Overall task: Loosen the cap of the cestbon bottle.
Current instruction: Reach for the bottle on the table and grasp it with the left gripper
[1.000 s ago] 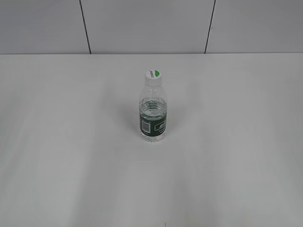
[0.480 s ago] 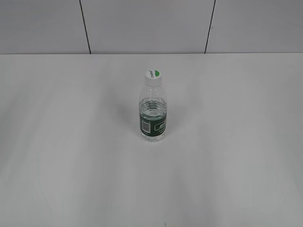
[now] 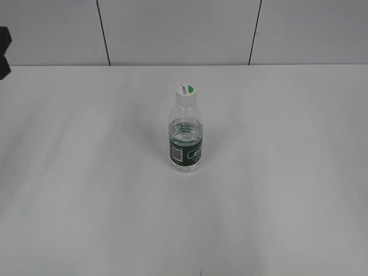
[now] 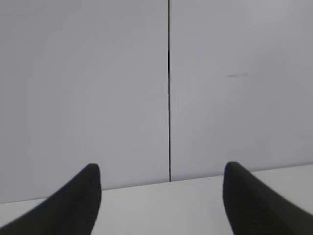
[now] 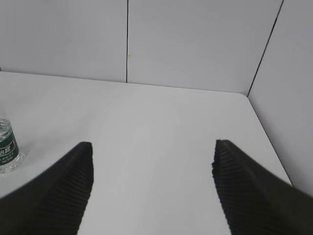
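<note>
The cestbon bottle (image 3: 186, 141) stands upright in the middle of the white table, clear with a dark green label band. Its white cap (image 3: 186, 92) with a green half-circle mark sits on the neck. The bottle's lower part also shows at the left edge of the right wrist view (image 5: 7, 149). My left gripper (image 4: 161, 171) is open and empty, facing the back wall. A dark part of the left arm (image 3: 4, 52) shows at the far left edge of the exterior view. My right gripper (image 5: 152, 147) is open and empty, well to the right of the bottle.
The white table (image 3: 276, 190) ends at a grey panelled wall (image 3: 178, 29) behind. In the right wrist view the table's right edge (image 5: 264, 132) meets a side wall.
A dark part of the left arm has come into the exterior view at the far left edge. The bottle has not moved.
</note>
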Action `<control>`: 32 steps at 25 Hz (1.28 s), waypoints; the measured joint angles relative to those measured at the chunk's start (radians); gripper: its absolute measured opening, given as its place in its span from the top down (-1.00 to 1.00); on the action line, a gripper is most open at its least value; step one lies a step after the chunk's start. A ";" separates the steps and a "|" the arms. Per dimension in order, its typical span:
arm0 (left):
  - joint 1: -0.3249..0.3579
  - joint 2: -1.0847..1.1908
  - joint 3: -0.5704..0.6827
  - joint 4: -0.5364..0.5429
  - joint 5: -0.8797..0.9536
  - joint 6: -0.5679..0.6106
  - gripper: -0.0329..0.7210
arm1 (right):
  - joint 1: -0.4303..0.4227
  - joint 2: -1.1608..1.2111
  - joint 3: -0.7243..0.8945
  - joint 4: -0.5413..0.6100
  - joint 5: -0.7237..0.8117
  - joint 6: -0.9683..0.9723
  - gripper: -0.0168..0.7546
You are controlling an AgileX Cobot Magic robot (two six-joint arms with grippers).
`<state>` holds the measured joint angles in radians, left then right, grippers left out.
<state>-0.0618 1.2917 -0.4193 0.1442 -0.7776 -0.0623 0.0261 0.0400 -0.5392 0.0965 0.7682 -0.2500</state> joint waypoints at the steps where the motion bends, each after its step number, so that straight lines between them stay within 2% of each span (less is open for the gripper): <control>1: 0.000 0.022 0.000 0.005 -0.008 -0.001 -0.35 | 0.000 0.000 0.000 0.000 -0.007 0.000 -0.55; 5: 0.000 0.123 0.000 0.040 -0.070 -0.004 -0.35 | 0.000 0.000 0.000 0.001 -0.016 0.000 -0.55; 14: 0.000 0.342 -0.001 0.294 -0.380 -0.012 -0.34 | 0.000 0.000 0.000 0.001 -0.016 0.000 -0.55; 19: 0.000 0.441 -0.014 0.400 -0.418 -0.040 -0.34 | 0.000 0.000 0.000 0.002 -0.016 0.000 -0.55; 22: 0.000 0.494 -0.055 0.528 -0.422 -0.058 -0.39 | 0.000 0.000 0.000 0.002 -0.017 0.000 -0.55; 27: 0.000 0.582 -0.155 0.694 -0.425 -0.199 -0.52 | 0.000 0.000 0.000 0.002 -0.017 0.000 -0.55; 32: 0.000 0.687 -0.270 0.885 -0.427 -0.224 -0.54 | 0.000 0.000 0.000 0.002 -0.017 0.001 -0.55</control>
<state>-0.0618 1.9782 -0.6891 1.0289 -1.2051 -0.2863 0.0261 0.0400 -0.5392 0.0984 0.7515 -0.2492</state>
